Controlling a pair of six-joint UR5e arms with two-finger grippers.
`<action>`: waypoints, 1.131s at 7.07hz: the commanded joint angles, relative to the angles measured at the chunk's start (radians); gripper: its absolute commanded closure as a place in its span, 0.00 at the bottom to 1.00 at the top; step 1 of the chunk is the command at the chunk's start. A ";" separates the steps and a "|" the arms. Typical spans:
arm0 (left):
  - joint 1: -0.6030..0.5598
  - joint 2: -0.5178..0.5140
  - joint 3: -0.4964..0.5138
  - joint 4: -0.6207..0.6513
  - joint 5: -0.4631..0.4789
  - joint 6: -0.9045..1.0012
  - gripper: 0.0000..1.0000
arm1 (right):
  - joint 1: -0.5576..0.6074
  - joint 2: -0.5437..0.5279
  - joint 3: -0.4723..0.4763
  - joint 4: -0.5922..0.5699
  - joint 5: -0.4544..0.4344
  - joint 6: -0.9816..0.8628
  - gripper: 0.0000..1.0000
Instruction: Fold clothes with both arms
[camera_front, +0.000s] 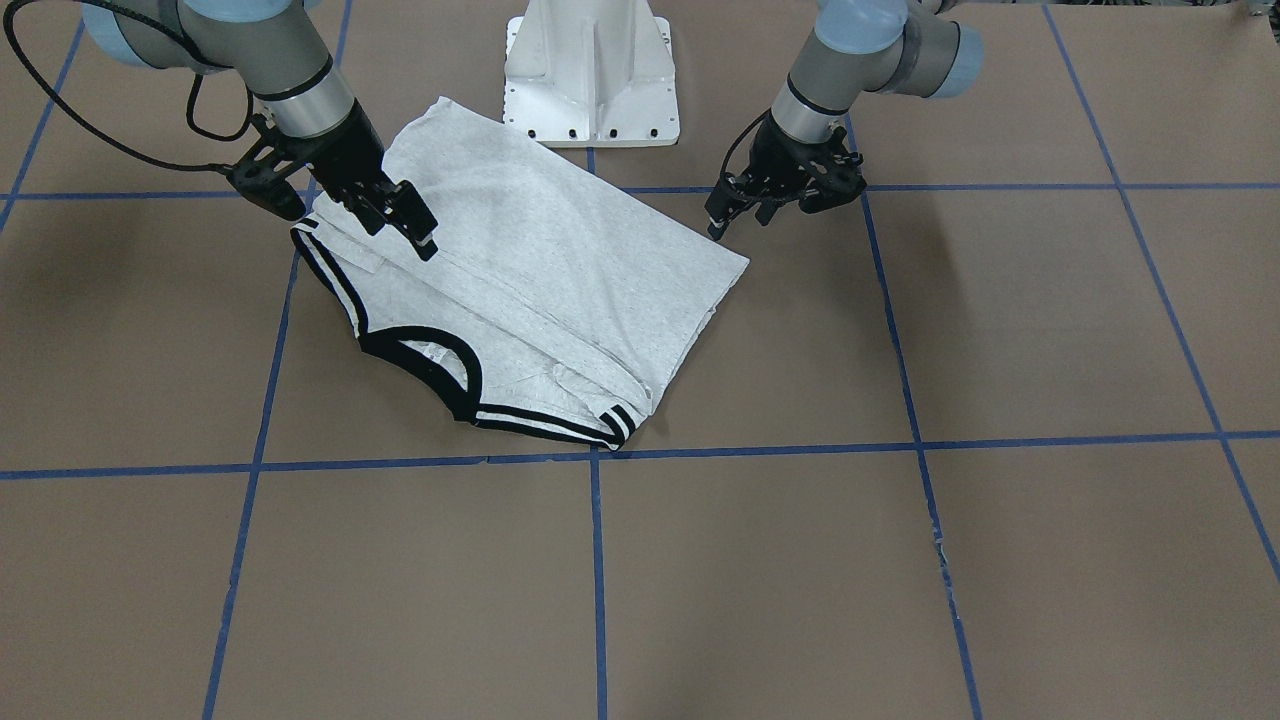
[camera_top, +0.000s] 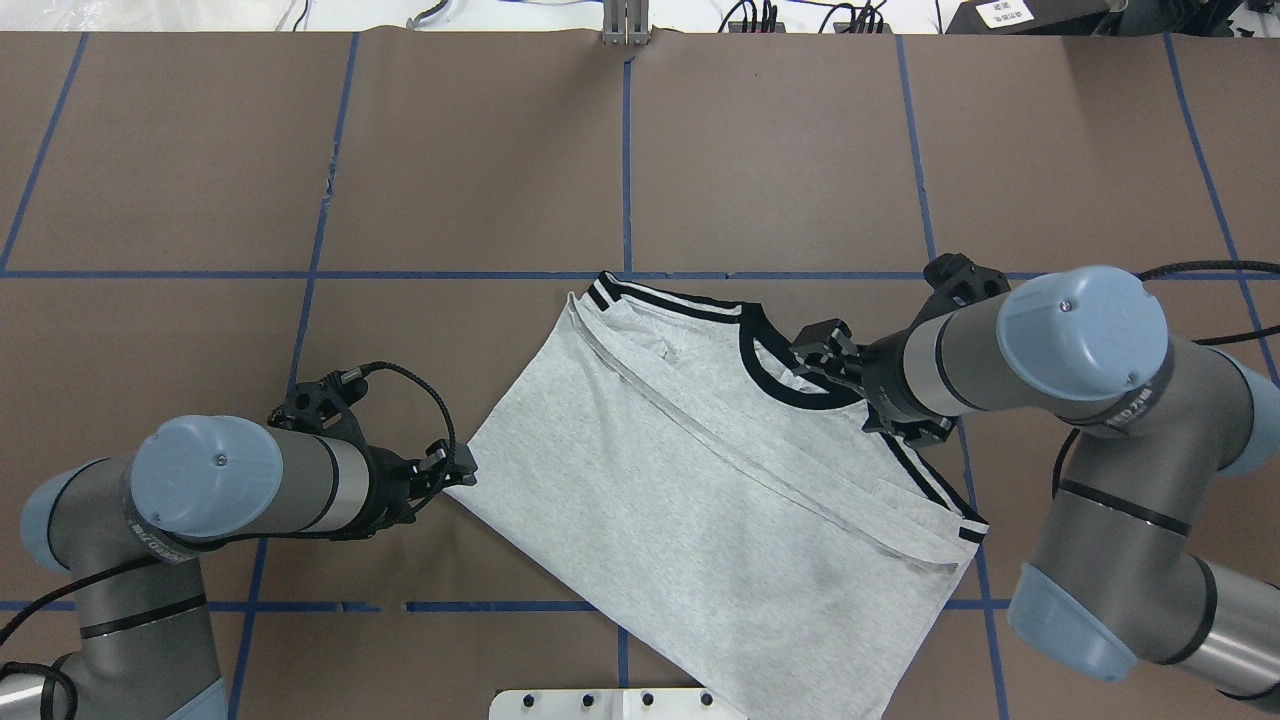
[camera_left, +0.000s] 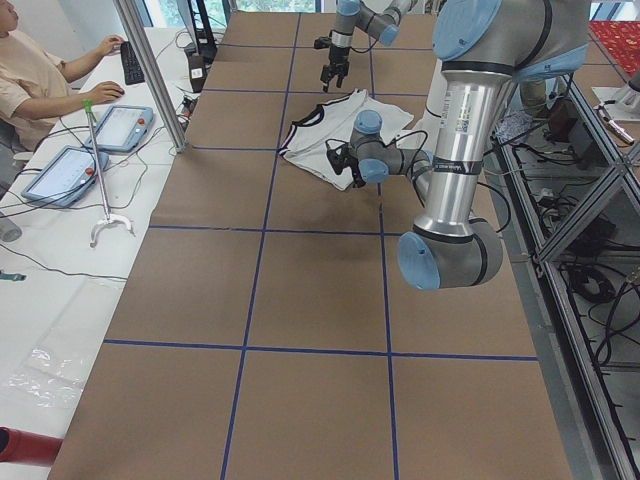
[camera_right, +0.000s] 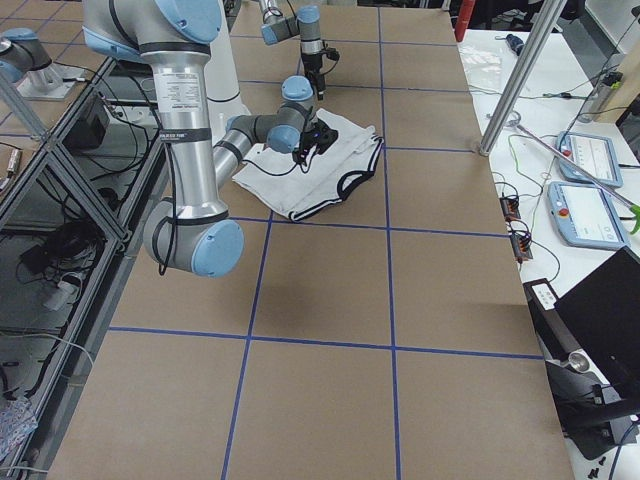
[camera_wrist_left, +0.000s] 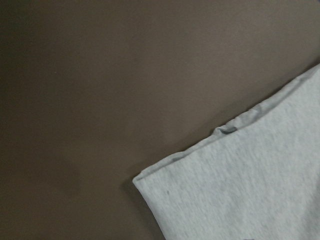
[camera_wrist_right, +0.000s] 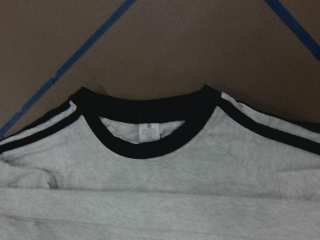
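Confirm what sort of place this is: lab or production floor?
Likely a robotics research lab: paper-covered table gridded in blue tape, teach pendants on the side bench, a person at a keyboard.

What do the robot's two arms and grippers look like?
The left arm and right arm are silver-grey tubes with round light-blue joint caps, thin black rings and small unreadable lettering. Black cables loop near each wrist. The left gripper and right gripper are black, with two fingers each.
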 joint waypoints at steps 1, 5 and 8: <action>0.005 -0.009 0.025 0.001 0.037 0.004 0.30 | 0.026 0.050 -0.044 0.000 -0.002 -0.025 0.00; 0.005 -0.020 0.044 0.001 0.062 0.006 0.40 | 0.024 0.054 -0.063 0.003 -0.031 -0.025 0.00; 0.005 -0.032 0.054 0.001 0.062 0.006 0.43 | 0.024 0.056 -0.064 0.005 -0.031 -0.022 0.00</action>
